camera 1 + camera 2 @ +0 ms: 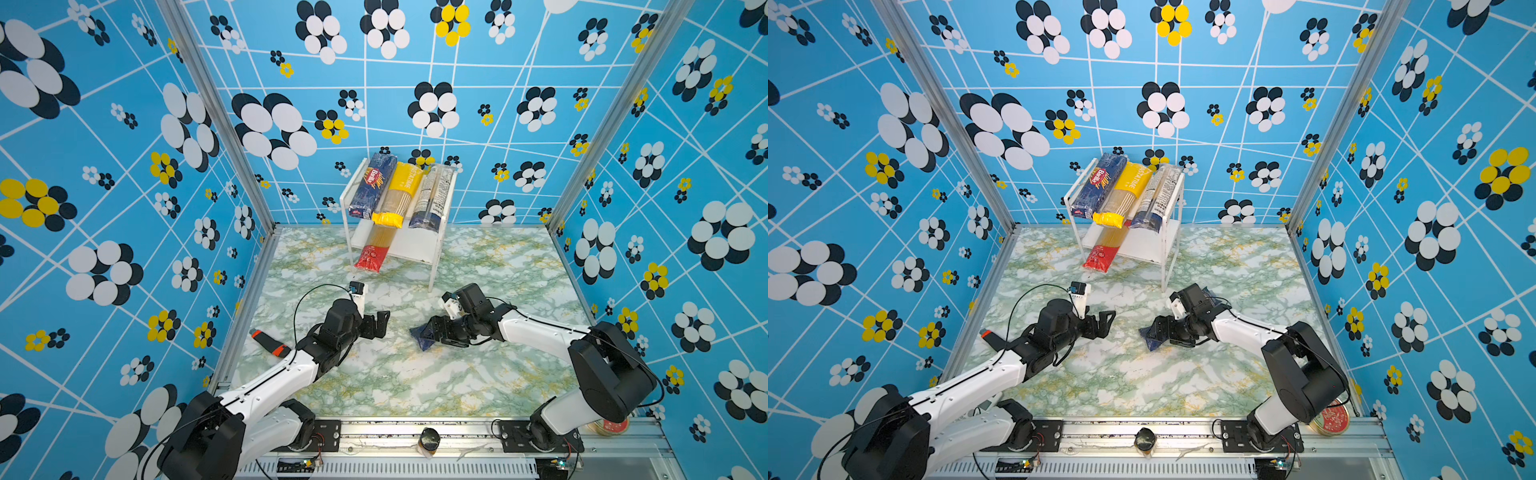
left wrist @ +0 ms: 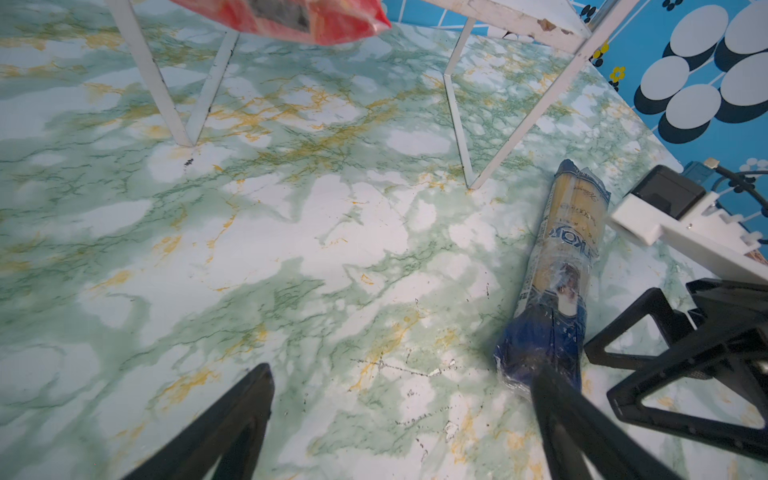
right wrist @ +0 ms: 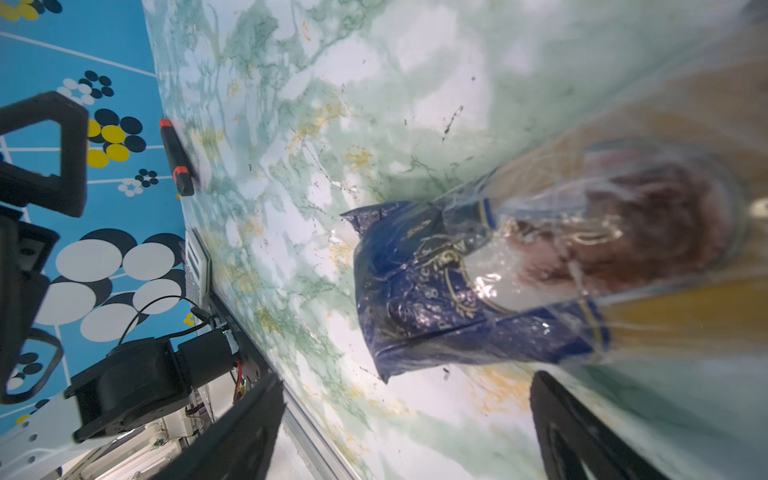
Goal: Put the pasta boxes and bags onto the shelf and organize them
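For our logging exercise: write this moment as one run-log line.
left gripper open, empty | right gripper open over gold-labelled bag on table | shelf: three packs on top, red-ended bag below

The shelf [image 1: 411,245] is showing plain white; behind it the walls [image 1: 83,137] are showing bright blue with white lines and black, white and yellow flowers. Under it the tabletop [image 1: 415,374] is showing green-white marble veined yellow. On the shelf are lying a dark blue box [image 1: 372,185], a yellow bag [image 1: 395,195], a white-labelled blue-ended bag [image 1: 432,199] and, lower, a red-ended bag [image 1: 372,253]. In front of the shelf are lying a gold-printed blue-ended bag [image 2: 557,270] and a black-and-orange object [image 1: 271,343].
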Tool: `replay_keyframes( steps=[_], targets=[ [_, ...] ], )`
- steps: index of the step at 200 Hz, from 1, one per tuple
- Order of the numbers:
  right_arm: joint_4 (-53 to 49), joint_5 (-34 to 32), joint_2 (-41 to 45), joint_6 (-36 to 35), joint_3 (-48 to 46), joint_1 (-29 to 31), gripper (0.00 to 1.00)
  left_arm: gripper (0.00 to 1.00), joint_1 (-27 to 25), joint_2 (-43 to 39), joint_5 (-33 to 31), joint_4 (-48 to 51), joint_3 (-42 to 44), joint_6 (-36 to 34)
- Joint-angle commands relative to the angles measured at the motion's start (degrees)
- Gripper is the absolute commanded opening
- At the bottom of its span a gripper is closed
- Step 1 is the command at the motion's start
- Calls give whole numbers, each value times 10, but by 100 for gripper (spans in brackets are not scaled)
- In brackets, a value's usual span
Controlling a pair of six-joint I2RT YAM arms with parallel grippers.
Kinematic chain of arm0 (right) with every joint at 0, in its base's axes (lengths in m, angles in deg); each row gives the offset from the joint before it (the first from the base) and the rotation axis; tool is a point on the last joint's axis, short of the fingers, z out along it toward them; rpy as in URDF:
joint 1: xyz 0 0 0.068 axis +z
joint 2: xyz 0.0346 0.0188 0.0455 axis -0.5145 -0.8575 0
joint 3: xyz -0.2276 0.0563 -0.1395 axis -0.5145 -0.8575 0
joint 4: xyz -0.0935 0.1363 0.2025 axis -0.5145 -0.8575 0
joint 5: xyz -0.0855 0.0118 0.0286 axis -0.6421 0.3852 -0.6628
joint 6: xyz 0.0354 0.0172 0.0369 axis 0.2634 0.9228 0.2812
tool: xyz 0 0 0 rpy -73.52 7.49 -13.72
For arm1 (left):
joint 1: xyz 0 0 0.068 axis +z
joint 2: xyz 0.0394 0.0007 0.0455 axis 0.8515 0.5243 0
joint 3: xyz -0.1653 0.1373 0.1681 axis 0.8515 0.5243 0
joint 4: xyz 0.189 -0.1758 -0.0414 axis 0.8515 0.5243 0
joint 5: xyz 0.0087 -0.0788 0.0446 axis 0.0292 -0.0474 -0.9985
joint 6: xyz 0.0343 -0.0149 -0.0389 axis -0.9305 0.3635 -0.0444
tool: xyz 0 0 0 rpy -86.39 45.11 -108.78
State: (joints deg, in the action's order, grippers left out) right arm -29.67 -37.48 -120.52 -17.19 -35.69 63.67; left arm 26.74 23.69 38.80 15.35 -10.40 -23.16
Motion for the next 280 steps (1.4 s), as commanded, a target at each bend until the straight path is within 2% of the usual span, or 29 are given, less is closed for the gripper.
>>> replay_keyframes(
  steps=[1, 34, 68, 88, 145, 187, 224, 280],
  targets=[
    [-26, 13, 32, -29, -4, 0, 96, 98, -6, 15, 34, -24, 13, -24],
    [-97, -80, 76, -46, 1, -15, 97, 99, -12, 34, 69, -46, 19, -36],
    [-176, -257, 115, -40, 13, -26, 99, 99, -28, 49, 83, -66, 26, -42],
    [-188, -308, 123, -29, 12, -42, 99, 100, -35, 57, 85, -74, 26, -50],
    [-155, -339, 111, -25, 26, -127, 99, 99, -61, 87, 78, -93, 23, -67],
    [-100, -297, 58, -29, 72, -198, 99, 99, -91, 116, 54, -80, 6, -84],
    [-61, -257, -17, -51, 127, -222, 99, 99, -108, 140, 45, -88, -3, -88],
    [-15, -231, -104, -50, 173, -225, 98, 99, -121, 170, 42, -98, -19, -90]
  ],
)
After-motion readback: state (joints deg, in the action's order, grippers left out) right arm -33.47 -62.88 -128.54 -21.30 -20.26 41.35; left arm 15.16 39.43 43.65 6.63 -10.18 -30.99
